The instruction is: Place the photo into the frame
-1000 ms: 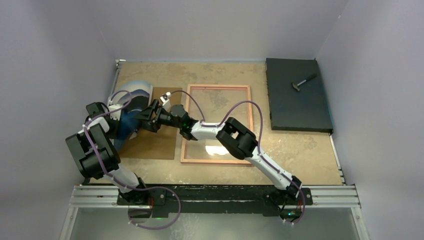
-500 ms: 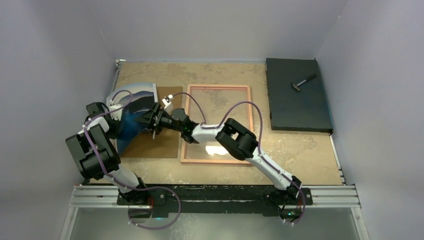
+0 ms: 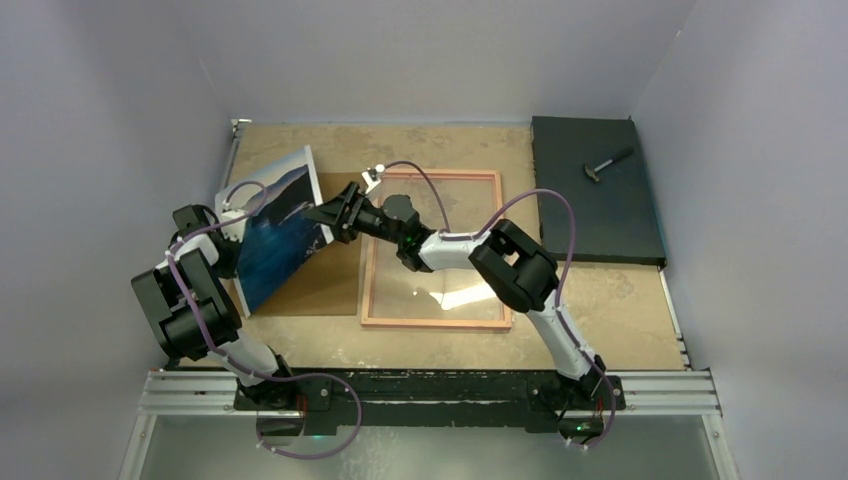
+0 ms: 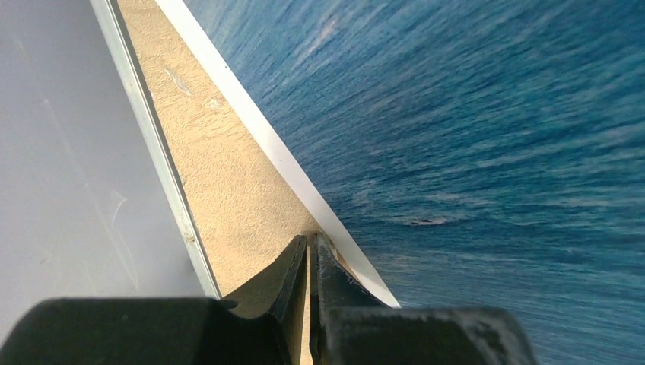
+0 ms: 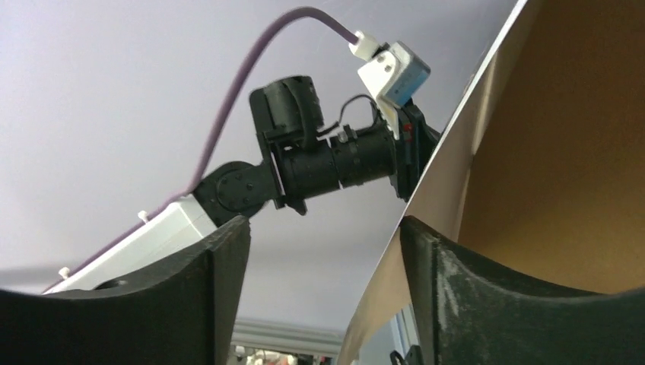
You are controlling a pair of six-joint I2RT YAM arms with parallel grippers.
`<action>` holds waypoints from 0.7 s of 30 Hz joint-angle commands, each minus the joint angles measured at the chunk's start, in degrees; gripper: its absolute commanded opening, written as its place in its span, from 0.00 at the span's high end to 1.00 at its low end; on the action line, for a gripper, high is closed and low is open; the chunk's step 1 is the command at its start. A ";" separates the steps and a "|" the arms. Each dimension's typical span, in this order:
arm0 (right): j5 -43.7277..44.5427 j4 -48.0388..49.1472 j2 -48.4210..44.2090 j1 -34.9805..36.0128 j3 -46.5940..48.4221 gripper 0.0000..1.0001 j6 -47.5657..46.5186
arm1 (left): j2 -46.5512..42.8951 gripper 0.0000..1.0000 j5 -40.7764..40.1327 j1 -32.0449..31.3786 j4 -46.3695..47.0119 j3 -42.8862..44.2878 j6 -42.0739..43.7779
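The photo [image 3: 278, 235], a dark blue print with a white border, stands tilted up over the left of the table. My left gripper [image 3: 230, 220] is shut on its left edge. In the left wrist view the closed fingers [image 4: 308, 255] pinch the white border of the photo [image 4: 471, 137]. My right gripper [image 3: 322, 214] is open at the photo's right edge. In the right wrist view [image 5: 323, 224] its right finger [image 5: 449, 266] touches the photo's pale underside [image 5: 487, 152]. The frame [image 3: 437, 174] lies flat mid-table under my right arm.
A plain brown backing board [image 3: 320, 285] lies flat under the raised photo, left of the frame. A black mat [image 3: 590, 215] with a small hammer-like tool [image 3: 608, 163] lies at the back right. Grey walls close in the left, back and right.
The photo has risen from lying curled on the backing board to standing tilted on edge. My right arm has swung back and to the right, its open gripper following the photo's right edge.
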 commanded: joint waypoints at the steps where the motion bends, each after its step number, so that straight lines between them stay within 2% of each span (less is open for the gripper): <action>1: -4.48 -4.22 1.01 1.14 3.55 0.30 -1.53 | 0.24 0.96 3.18 -0.29 -5.54 -2.46 0.88; 7: -6.36 -10.96 -0.40 0.61 2.92 0.41 -4.82 | -0.08 0.96 3.40 -0.30 -5.77 -2.07 1.42; 11: -6.32 -15.93 -2.87 -0.29 1.60 0.59 -8.23 | -0.02 0.96 3.93 -0.28 -6.64 -1.10 1.33; 14: -5.67 -20.85 -4.74 -0.73 2.03 0.77 -12.25 | -0.44 0.95 4.21 -0.27 -7.92 0.31 1.07; 17: -4.05 -26.92 -6.49 -0.95 4.14 0.98 -17.59 | -1.41 0.90 4.67 -0.26 -10.30 2.71 0.62; 19: -2.65 -30.12 -8.09 -0.93 5.35 1.00 -21.19 | -2.08 0.85 5.46 -0.23 -12.57 5.78 0.00; 21: -0.98 -35.07 -10.56 -0.89 7.67 1.00 -26.08 | -2.50 0.75 6.85 0.26 -15.50 9.25 -1.08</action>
